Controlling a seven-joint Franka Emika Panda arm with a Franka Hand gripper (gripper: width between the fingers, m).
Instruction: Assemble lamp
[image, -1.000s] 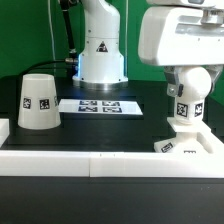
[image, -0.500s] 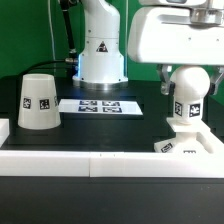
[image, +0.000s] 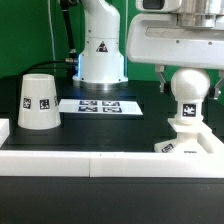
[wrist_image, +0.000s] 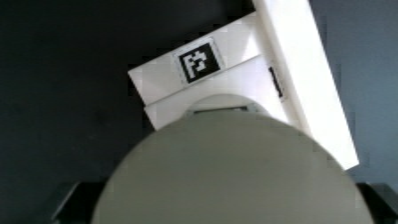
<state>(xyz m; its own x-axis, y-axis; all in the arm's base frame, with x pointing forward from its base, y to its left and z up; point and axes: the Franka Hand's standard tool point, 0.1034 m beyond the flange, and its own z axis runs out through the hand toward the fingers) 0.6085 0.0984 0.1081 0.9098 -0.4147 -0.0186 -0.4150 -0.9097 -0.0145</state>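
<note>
three white lamp parts stand on the black counter (image: 120, 128). at the exterior view's left the tapered shade (image: 38, 102) sits wide end down, apart from the other two, with a square tag on its side. just beside it, toward the middle, the marker board (image: 98, 106) lies flat in front of the arm's pedestal (image: 100, 50). at the exterior view's right the flat square base (image: 175, 146) lies just behind the white rail (image: 90, 160) across the counter. the round bulb (image: 187, 92) stands upright on the base, its tag facing the camera. the jaws hang around the top of the bulb, closed on it and holding it. the wrist view looks down over the bulb's dome onto the base's tagged corner.
</note>
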